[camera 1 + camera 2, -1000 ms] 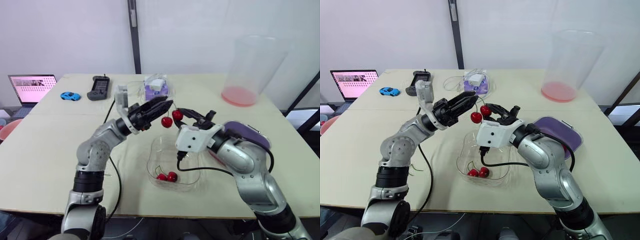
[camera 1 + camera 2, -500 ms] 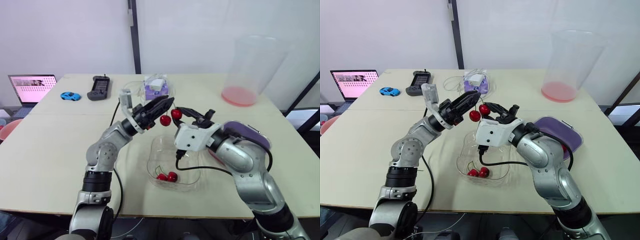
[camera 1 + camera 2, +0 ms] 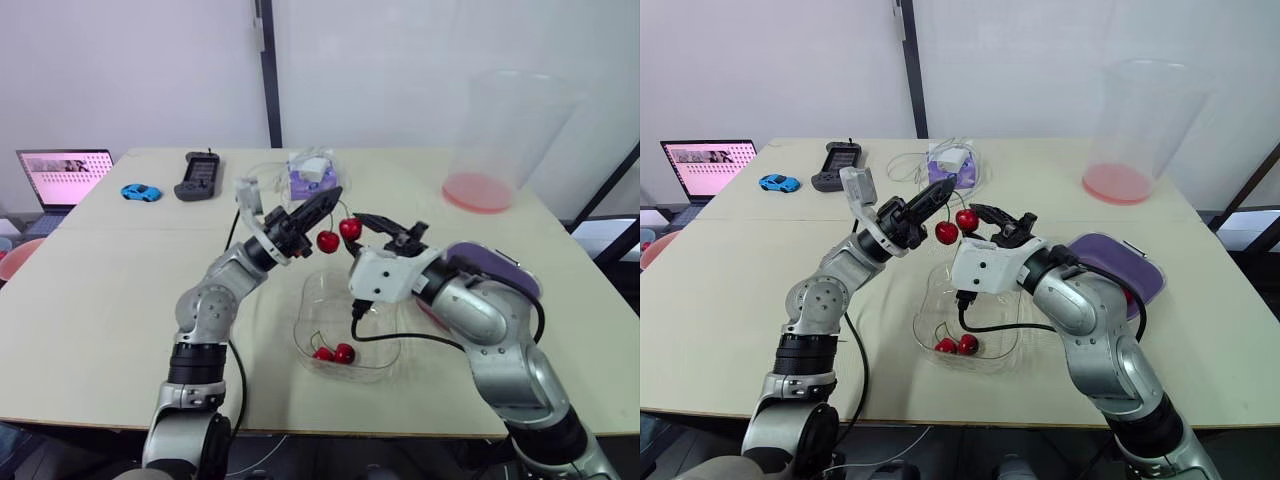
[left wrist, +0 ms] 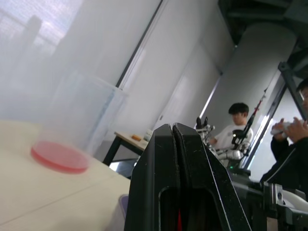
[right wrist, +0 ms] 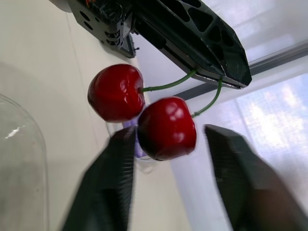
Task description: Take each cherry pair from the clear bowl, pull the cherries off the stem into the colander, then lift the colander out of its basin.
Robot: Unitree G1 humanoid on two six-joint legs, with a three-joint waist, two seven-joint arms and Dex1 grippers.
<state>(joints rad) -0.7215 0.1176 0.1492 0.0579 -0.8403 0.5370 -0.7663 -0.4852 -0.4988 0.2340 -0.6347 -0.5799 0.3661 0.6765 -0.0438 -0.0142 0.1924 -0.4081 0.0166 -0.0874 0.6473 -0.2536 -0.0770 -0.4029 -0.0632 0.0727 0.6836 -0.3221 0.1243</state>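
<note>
The left gripper [image 3: 329, 198] is clamped on the joined top of the green stems [image 5: 169, 85], so the cherry pair [image 5: 155, 120] hangs in the air below its fingertips, above the far rim of the clear bowl [image 3: 377, 352]. The right gripper [image 5: 166, 136] has its fingers spread, one on either side of the nearer cherry without touching it. The cherries look light, smooth and easily bruised, and the stems thin and weak. The better hold is probably a gentle one round the middle of the fruit, pulled straight away from the stem. One more pair [image 3: 334, 353] lies in the bowl. The purple colander [image 3: 1118, 262], half hidden behind the right arm, sits just to the right. A freed cherry must cross the bowl's rim to reach it. The table [image 3: 90, 290] is open on the left, and a tall clear container [image 3: 503, 135] stands well behind.
</note>
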